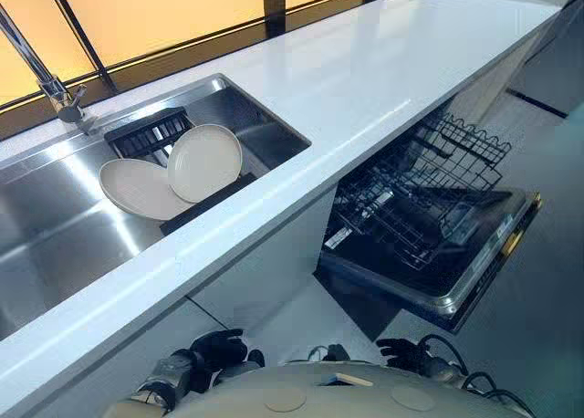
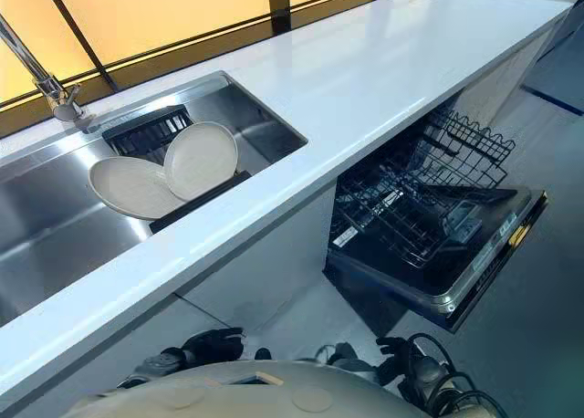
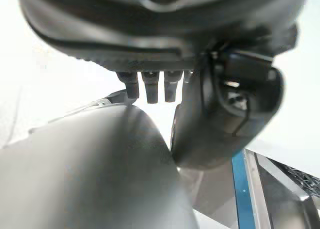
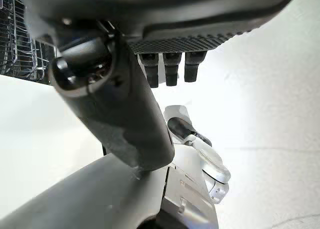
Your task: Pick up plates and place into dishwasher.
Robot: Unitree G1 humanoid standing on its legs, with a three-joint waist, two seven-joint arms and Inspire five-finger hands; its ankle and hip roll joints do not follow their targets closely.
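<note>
Both plates are in the sink (image 1: 55,226): the tilted plate (image 1: 204,162) leans on the black rack (image 1: 146,133) and overlaps the flatter plate (image 1: 135,188). The open dishwasher (image 1: 474,281) is below the tabletop (image 1: 383,71), to the right of the sink. The left hand (image 1: 217,349) and right hand (image 1: 401,350) hang low, in front of the tabletop, fingers relaxed and holding nothing. The tilted plate looks best to take first, gripped by its raised rim and lifted clear without dragging the one beneath.
</note>
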